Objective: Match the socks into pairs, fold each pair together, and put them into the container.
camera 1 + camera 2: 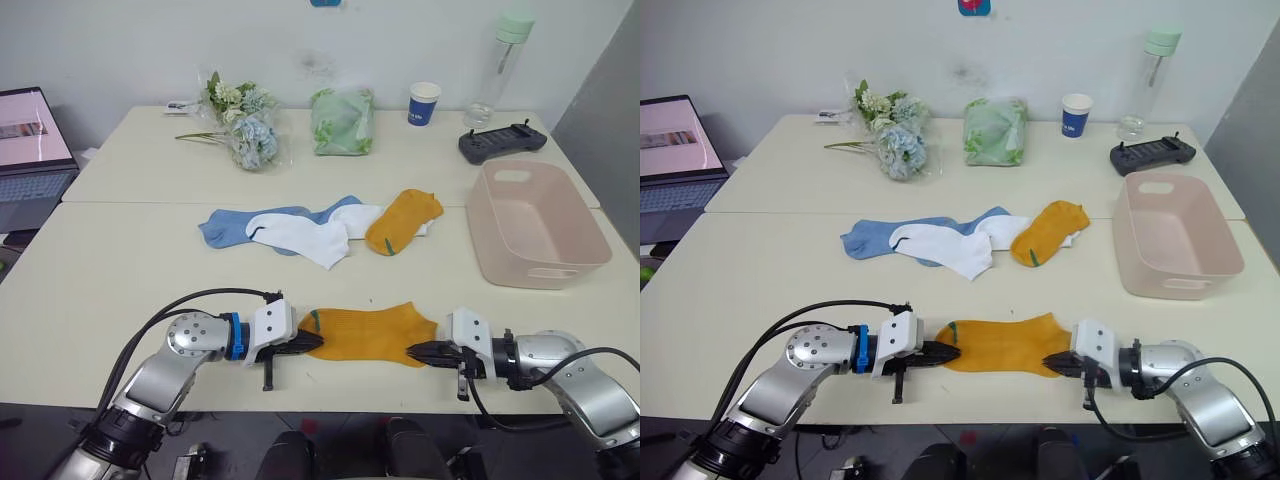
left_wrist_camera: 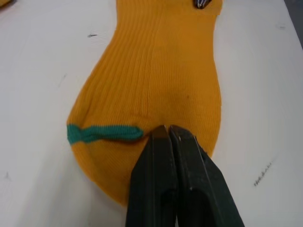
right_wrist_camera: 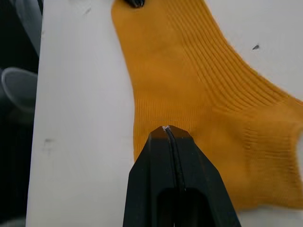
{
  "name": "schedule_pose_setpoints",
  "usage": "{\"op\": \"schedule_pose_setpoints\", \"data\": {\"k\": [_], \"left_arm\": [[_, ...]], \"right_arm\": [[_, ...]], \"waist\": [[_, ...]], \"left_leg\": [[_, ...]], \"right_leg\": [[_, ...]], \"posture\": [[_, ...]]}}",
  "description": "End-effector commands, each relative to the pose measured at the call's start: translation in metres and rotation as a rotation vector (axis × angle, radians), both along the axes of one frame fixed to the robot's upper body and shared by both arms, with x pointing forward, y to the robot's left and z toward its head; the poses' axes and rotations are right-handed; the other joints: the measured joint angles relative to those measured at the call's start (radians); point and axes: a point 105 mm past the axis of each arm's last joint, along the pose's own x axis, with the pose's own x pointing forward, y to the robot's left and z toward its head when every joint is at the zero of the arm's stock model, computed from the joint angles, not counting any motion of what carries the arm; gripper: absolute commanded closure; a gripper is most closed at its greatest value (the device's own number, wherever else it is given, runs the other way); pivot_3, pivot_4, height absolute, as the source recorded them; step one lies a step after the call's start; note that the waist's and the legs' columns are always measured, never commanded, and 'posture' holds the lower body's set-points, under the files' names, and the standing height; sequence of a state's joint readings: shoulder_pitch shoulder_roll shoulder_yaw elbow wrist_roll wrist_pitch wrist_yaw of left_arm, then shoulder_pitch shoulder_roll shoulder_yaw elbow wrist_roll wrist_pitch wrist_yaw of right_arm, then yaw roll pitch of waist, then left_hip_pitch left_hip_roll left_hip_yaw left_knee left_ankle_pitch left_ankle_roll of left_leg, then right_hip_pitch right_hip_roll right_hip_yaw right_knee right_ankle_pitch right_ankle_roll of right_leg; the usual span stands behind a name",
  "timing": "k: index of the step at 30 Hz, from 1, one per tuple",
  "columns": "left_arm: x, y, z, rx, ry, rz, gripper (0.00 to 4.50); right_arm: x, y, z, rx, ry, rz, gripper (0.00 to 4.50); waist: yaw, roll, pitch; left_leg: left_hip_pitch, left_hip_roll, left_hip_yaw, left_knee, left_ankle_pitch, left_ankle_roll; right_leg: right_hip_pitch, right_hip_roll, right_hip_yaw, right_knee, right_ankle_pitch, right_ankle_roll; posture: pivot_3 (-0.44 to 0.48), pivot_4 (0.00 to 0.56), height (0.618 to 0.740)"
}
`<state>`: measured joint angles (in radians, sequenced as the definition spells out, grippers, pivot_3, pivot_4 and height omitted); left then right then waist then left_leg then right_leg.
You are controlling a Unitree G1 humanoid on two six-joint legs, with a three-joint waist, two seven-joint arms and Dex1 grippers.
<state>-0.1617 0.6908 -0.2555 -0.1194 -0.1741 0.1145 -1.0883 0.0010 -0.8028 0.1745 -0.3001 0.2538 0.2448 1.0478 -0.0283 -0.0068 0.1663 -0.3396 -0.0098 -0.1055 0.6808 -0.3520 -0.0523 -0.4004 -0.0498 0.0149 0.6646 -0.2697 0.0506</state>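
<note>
- Your left gripper (image 1: 308,343) is pinched on the green-marked end of the mustard-yellow sock (image 1: 370,332), which lies flat at the table's (image 1: 110,270) near edge.
- Your right gripper (image 1: 420,352) is clamped on that sock's opposite end.
- The remaining socks (image 1: 320,228) are piled mid-table; the pink basin (image 1: 535,225) sits by the right edge.

sock (image 2: 151,80): ribbed matt knit cloth | container (image 1: 540,255): smooth pink plastic
</note>
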Motion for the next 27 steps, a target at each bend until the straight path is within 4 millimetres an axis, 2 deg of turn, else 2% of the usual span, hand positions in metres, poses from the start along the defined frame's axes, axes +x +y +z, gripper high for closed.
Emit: {"op": "schedule_pose_setpoints", "data": {"k": [1, 3, 7, 12, 15, 20, 23, 26, 27], "left_arm": [[0.005, 0.015, -0.007, 0.056, -0.001, 0.041, 4.47], [0.004, 0.019, -0.006, 0.059, 0.002, 0.041, 4.47], [0.004, 0.02, 0.004, 0.002, -0.009, 0.063, 4.47], [0.015, 0.025, 0.033, -0.175, -0.003, 0.2, 4.47], [0.031, 0.043, 0.054, -0.309, -0.008, 0.378, 3.87], [0.052, 0.075, 0.06, -0.371, -0.081, 0.626, 2.33], [0.056, 0.088, 0.046, -0.381, -0.108, 0.758, 1.36], [0.054, 0.09, 0.031, -0.379, -0.1, 0.813, 0.44], [0.054, 0.09, 0.028, -0.378, -0.1, 0.825, 0.1]], "right_arm": [[0.002, -0.017, 0.003, -0.039, -0.019, -0.015, 4.5], [0.004, -0.022, 0.009, -0.019, -0.026, -0.043, 4.5], [0.001, -0.019, 0.027, 0.087, -0.014, -0.054, 4.5], [0.023, -0.02, 0.061, 0.221, -0.079, -0.183, 4.5], [0.046, -0.034, 0.065, 0.221, -0.179, -0.318, 3.9], [0.068, -0.04, 0.059, 0.232, -0.26, -0.463, 2.14], [0.081, -0.036, 0.05, 0.262, -0.282, -0.564, 1.05], [0.092, -0.039, 0.047, 0.269, -0.316, -0.65, 0.01], [0.094, -0.039, 0.046, 0.267, -0.322, -0.663, 0.0]], "waist": [[0.0, 0.0, 0.0], [0.0, 0.0, 0.001], [-0.004, 0.0, 0.001], [-0.002, 0.0, 0.001], [-0.001, -0.001, 0.001], [-0.001, 0.0, 0.001], [-0.001, 0.0, 0.001], [-0.002, 0.0, 0.001], [-0.001, 0.0, 0.001]], "left_leg": [[0.002, 0.0, 0.0, 0.0, 0.0, 0.0], [0.012, 0.001, -0.001, -0.002, 0.0, 0.0], [0.012, 0.002, 0.0, -0.002, 0.0, 0.001], [0.012, 0.003, -0.002, -0.002, 0.0, 0.001], [0.011, 0.003, -0.003, -0.002, 0.0, 0.001], [0.011, 0.002, -0.002, -0.003, 0.0, 0.0], [0.011, 0.002, -0.003, -0.003, 0.0, -0.001], [0.011, 0.001, -0.003, -0.003, 0.002, -0.003], [0.011, 0.001, -0.003, -0.003, 0.002, -0.004]], "right_leg": [[0.003, 0.001, 0.0, 0.0, 0.0, 0.0], [0.012, 0.001, -0.001, -0.002, 0.0, 0.0], [0.013, 0.003, 0.0, -0.002, -0.001, 0.0], [0.012, 0.003, 0.0, -0.001, 0.0, 0.0], [0.012, 0.003, -0.001, -0.001, 0.0, 0.0], [0.011, 0.003, -0.001, -0.002, 0.0, 0.0], [0.011, 0.001, 0.0, -0.003, 0.0, 0.0], [0.01, 0.0, 0.002, -0.003, 0.0, 0.0], [0.01, 0.0, 0.002, -0.003, 0.0, 0.0]], "posture": [[0.0, 0.15, 0.74], [0.0, 0.15, 0.74], [0.0, 0.15, 0.74], [0.0, 0.15, 0.74], [0.0, 0.15, 0.74], [0.0, 0.15, 0.74], [0.0, 0.15, 0.74], [0.0, 0.15, 0.74], [0.0, 0.15, 0.74]]}}
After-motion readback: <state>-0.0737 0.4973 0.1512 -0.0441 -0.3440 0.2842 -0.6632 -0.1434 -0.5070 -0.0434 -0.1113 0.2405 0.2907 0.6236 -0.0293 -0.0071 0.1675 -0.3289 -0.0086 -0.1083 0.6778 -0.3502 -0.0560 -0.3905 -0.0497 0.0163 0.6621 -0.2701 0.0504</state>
